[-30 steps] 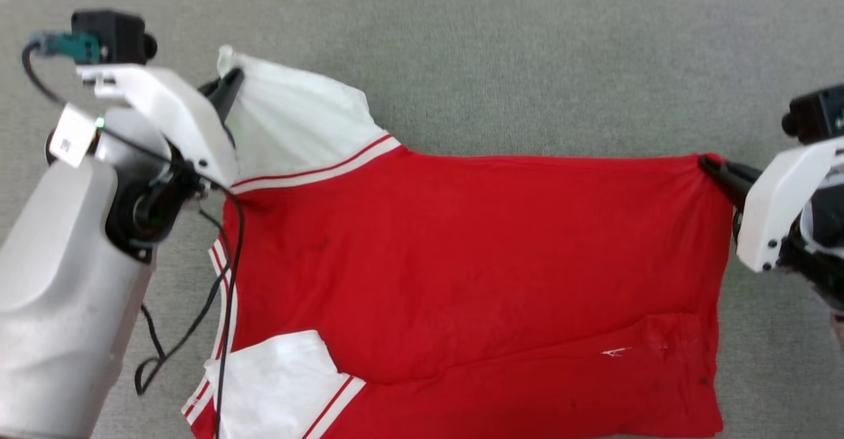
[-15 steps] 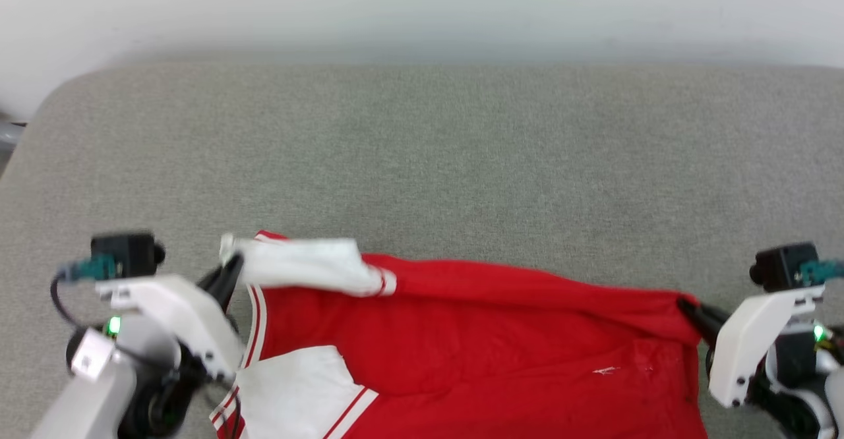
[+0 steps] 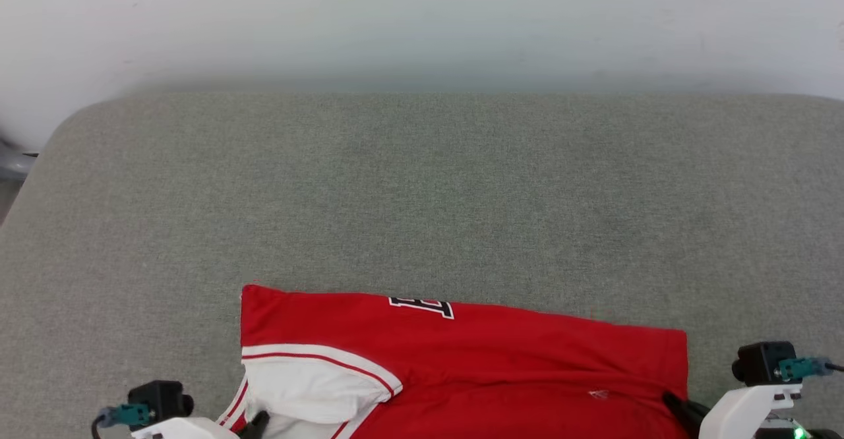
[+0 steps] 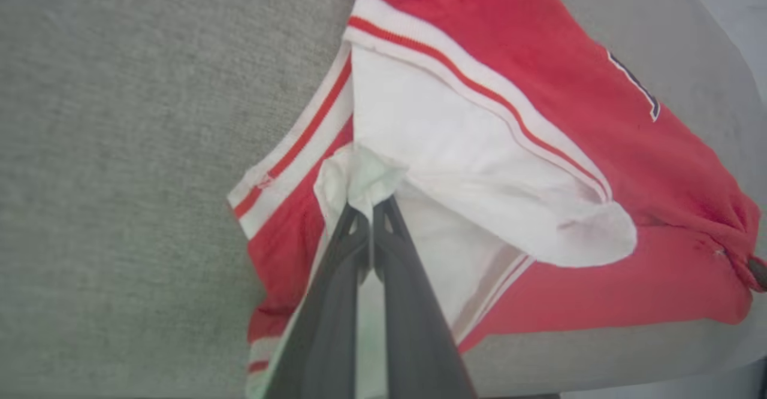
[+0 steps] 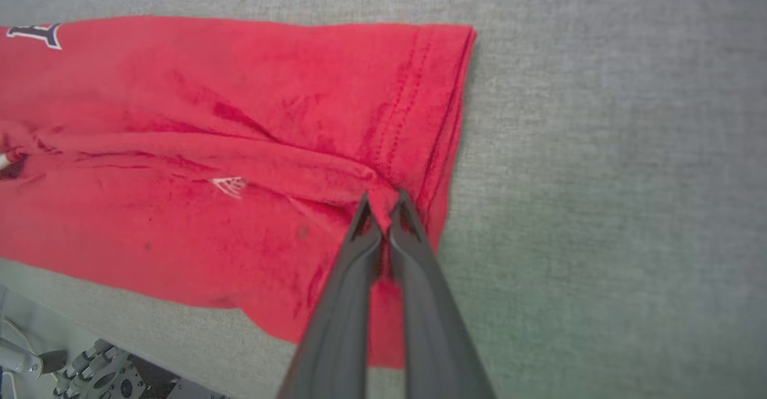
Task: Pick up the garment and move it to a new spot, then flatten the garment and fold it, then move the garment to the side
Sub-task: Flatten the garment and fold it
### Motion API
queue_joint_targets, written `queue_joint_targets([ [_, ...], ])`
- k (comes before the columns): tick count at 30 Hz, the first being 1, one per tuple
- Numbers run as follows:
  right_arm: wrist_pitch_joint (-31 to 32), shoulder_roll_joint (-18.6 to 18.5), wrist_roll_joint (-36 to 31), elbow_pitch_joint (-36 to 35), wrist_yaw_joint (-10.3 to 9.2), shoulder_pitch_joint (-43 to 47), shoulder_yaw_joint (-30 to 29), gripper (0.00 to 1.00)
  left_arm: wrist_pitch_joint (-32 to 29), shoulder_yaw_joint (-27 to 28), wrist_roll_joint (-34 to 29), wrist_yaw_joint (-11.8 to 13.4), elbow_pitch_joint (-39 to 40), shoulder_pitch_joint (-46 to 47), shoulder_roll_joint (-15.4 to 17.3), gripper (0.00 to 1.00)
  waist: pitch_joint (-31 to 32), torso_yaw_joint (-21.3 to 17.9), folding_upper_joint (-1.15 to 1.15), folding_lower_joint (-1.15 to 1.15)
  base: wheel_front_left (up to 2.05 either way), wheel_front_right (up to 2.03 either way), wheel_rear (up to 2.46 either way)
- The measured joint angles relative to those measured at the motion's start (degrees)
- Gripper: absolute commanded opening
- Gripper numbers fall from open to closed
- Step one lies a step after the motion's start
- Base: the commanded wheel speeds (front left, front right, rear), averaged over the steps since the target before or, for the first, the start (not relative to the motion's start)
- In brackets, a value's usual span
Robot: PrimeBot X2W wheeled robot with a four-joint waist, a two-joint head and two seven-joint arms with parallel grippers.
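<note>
The garment (image 3: 475, 353), a red jersey with white sleeves and striped trim, lies folded over itself at the near edge of the grey padded surface (image 3: 422, 195), a bit of white-outlined black lettering (image 3: 422, 306) on top. In the left wrist view my left gripper (image 4: 371, 204) is shut on a bunched white sleeve (image 4: 359, 177) of the garment (image 4: 539, 87). In the right wrist view my right gripper (image 5: 383, 201) is shut on a fold near the red hem of the garment (image 5: 239, 117). Both grippers peek in at the bottom of the head view, the left gripper (image 3: 257, 420) and the right gripper (image 3: 679, 407).
The grey padded surface stretches wide beyond the garment to a pale wall (image 3: 422, 24). Its rounded left corner (image 3: 59, 129) and near edge (image 5: 120, 303) drop off; robot base parts (image 5: 90, 375) lie below that edge.
Both grippers have pulled the far edge of the garment back toward me, folding it over so the lettering now shows. The head camera has tilted up, revealing the wall.
</note>
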State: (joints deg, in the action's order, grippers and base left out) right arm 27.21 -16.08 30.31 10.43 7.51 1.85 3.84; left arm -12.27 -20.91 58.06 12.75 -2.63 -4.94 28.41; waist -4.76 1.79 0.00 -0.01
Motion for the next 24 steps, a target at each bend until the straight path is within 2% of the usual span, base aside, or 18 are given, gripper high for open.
queue_joint_targets([
  [1,-0.04,0.18,-0.19,0.35,0.0,0.49,0.07,0.0,0.12,-0.42,0.25,-0.25,-0.41,-0.2,-0.71,0.0,0.18,-0.04,0.0,0.0,0.0,0.0,0.0],
  [2,-0.85,0.46,-0.33,0.51,0.0,0.91,-0.09,0.23,0.54,-0.76,0.18,-0.45,-0.85,-0.36,-1.4,0.0,0.3,-0.09,0.0,0.0,0.0,0.0,0.0],
  [3,-1.87,0.97,-0.54,0.68,0.0,1.17,-0.23,0.42,0.98,-1.03,0.16,-0.63,-1.41,-0.4,-2.04,0.27,0.44,-0.13,0.0,0.0,0.0,0.0,0.0],
  [4,-2.41,1.29,-0.78,0.8,0.0,1.47,-0.12,0.42,1.44,-1.19,0.14,-0.83,-1.99,-0.38,-2.48,0.27,0.64,-0.16,0.0,0.0,0.0,0.0,0.0],
  [5,-3.68,1.58,-1.16,0.77,-0.01,1.81,0.01,1.0,2.26,-1.3,-0.13,-1.11,-2.48,-0.38,-2.81,0.82,0.8,-0.21,0.0,0.0,0.0,0.0,0.0],
  [6,-5.33,1.92,-1.42,0.51,0.0,1.93,0.01,1.0,3.27,-1.23,-0.58,-1.18,-2.98,-0.3,-3.11,1.0,0.9,-0.29,0.0,0.0,0.0,0.0,0.0],
  [10,-10.58,3.04,-2.7,-1.12,0.0,1.99,-0.68,1.0,6.76,-1.19,-2.04,-2.61,-3.36,1.06,-4.16,1.0,1.46,-0.45,0.0,0.0,0.0,0.0,0.0],
  [14,-12.7,3.83,-4.09,-3.52,0.0,2.24,-2.14,1.0,11.21,-0.7,-4.58,-3.16,-2.36,2.59,-4.12,1.0,2.22,-0.68,0.0,0.0,0.0,0.0,0.0],
  [18,-9.67,4.0,-4.49,-5.11,0.0,2.43,-3.66,1.0,16.82,-0.33,-8.43,-3.2,0.26,4.08,-4.02,1.0,3.01,-1.1,0.0,0.0,0.0,0.0,0.0],
  [21,-6.5,2.61,-4.8,-6.01,-0.01,2.77,-4.92,1.0,20.4,-0.33,-11.24,-3.1,1.9,4.85,-4.04,1.0,3.36,-1.34,0.0,0.0,0.0,0.0,0.0],
  [24,-3.64,1.11,-5.16,-6.82,-0.01,2.76,-6.43,1.0,23.65,-0.44,-15.36,-1.92,3.35,6.08,-3.66,1.0,3.33,-1.29,0.0,0.0,0.0,0.0,0.0],
])
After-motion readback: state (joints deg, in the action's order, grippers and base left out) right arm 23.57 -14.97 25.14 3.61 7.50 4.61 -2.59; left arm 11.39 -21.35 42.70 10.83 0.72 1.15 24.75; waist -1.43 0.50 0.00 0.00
